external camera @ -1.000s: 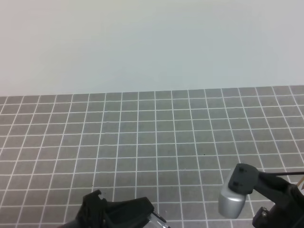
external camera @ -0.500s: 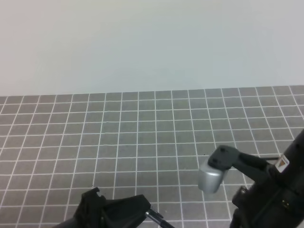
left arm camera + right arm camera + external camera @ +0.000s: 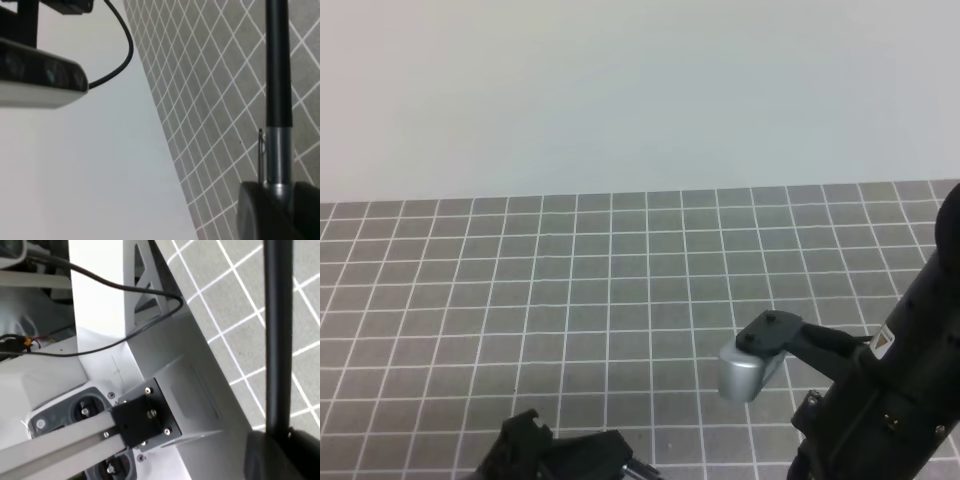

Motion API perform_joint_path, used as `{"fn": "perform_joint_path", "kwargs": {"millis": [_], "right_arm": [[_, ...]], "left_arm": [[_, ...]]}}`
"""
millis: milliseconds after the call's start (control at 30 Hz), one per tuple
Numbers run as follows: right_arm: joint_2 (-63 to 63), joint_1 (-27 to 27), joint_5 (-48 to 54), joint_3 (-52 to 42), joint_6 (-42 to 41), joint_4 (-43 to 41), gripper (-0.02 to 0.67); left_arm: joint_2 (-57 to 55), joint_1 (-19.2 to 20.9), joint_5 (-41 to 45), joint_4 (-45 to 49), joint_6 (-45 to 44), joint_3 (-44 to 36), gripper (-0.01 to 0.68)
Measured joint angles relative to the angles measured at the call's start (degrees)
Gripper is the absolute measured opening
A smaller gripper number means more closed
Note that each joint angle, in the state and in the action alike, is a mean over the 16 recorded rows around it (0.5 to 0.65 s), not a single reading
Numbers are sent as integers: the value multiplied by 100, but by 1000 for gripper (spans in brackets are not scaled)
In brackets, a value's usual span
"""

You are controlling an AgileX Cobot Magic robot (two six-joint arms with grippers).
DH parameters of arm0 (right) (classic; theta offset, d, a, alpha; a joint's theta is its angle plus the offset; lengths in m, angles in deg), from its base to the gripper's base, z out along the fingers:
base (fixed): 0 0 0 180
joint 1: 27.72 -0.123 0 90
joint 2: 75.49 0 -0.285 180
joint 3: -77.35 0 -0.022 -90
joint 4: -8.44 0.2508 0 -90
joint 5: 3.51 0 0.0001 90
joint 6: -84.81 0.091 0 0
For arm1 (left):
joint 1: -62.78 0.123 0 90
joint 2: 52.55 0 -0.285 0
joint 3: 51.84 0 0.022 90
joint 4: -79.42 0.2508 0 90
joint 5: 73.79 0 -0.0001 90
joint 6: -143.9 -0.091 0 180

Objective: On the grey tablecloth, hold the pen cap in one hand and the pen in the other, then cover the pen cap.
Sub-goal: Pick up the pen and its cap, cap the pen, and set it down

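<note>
The left gripper point(image 3: 277, 200) is clamped on a dark rod with a silvery section and a thin clip beside it, which looks like the pen cap point(image 3: 276, 155) end. The right gripper point(image 3: 280, 445) is closed on a long thin black rod, seemingly the pen point(image 3: 278, 335). Both are off the grey tablecloth point(image 3: 620, 280), which covers the desk. So the two pick-ups look done. Whether the cap is already seated cannot be told; if not, the joining remains.
</note>
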Motion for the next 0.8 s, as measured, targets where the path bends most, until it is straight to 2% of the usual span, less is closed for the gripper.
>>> {"fn": "perform_joint_path", "kwargs": {"millis": [333,467,800], "right_arm": [[40,-4,5,-5,-5,-64,-4],[41,-2,5,5,-5,-67,-4],[48,6,-1,43,27,-141,-4]], "left_arm": [[-1,-101,88,-281,235,-3,73],[-1,-109,19,-515,369,-5,105],[-1,-151,-517,-1742,372,-9,288]]}}
